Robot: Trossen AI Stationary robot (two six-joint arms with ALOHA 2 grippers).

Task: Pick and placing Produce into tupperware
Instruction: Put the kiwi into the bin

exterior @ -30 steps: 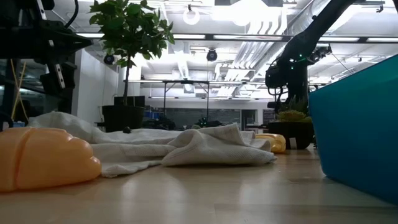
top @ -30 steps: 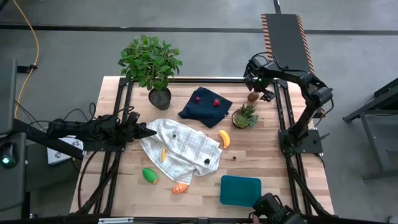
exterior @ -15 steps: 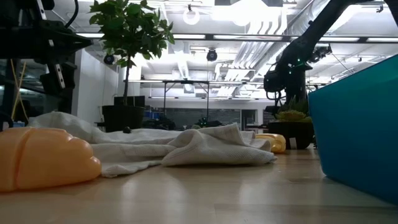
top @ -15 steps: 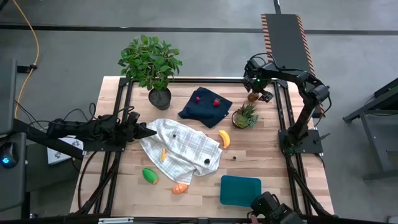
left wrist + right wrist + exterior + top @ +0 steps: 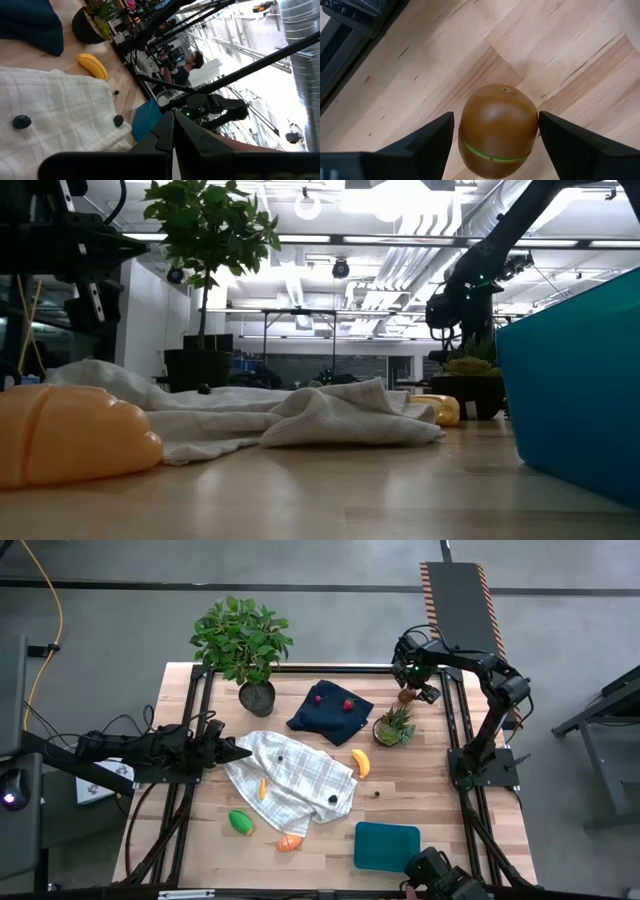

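Hovering over the far right corner of the counter (image 5: 420, 790), the right claw (image 5: 492, 130) has its two fingers spread wide on either side of the brown round one (image 5: 497, 131), not yet touching it. That piece looks like a hard, glossy plastic toy: light and stiff, probably slippery, and round enough to roll or squirt out if pinched off-centre. A thin green seam rings it, so it may be two halves joined; the safest hold is likely across its widest part, fingers square to the sides and low enough to pass the middle. In colour it is a warm kiwi brown with a small dimple on top. It sits on bare wood just beyond the small spiky potted plant (image 5: 394, 726), well apart from the teal tupperware (image 5: 386, 845), which lies empty at the near right edge. The yellow banana (image 5: 361, 763) rests beside the checked cloth (image 5: 290, 778); the green piece (image 5: 240, 822) and an orange piece (image 5: 290, 842) lie nearer, and red berries (image 5: 348, 704) sit on the navy cloth (image 5: 328, 710). At the left side, the left claw (image 5: 240, 751) waits with fingers pressed together, holding nothing.
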